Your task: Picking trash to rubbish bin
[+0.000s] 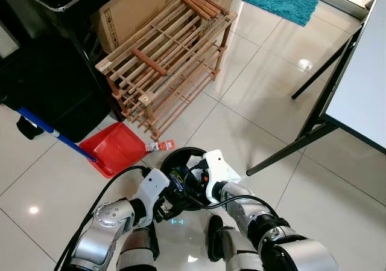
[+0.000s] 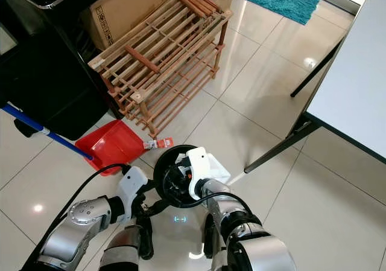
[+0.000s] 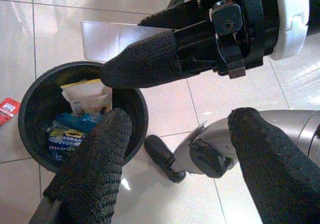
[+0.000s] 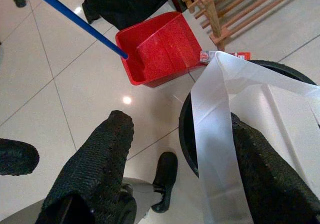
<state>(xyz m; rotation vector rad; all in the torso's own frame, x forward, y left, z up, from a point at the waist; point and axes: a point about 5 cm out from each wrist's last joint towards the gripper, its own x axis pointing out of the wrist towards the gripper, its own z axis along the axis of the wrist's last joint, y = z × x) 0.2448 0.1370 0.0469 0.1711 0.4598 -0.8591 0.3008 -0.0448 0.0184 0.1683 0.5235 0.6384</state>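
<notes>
A black round bin (image 1: 178,157) stands on the tiled floor right in front of me, with both grippers over it. Inside lie a yellow-white packet (image 3: 85,97) and blue wrappers (image 3: 70,129). My left gripper (image 3: 180,119) is open above the bin's near rim. My right gripper (image 4: 182,126) is open too, and a white sheet (image 4: 235,99) hangs on one of its fingers (image 4: 270,174) above the bin rim. A small red packet (image 1: 161,145) lies on the floor just beyond the bin, beside the dustpan.
A red dustpan (image 1: 114,147) with a blue handle (image 1: 51,132) sits left of the bin. Behind it are a wooden rack (image 1: 169,54), a cardboard box (image 1: 129,11) and black furniture. A white table (image 1: 362,84) on black legs (image 1: 301,138) stands to the right, with a teal mat (image 1: 280,0) far back.
</notes>
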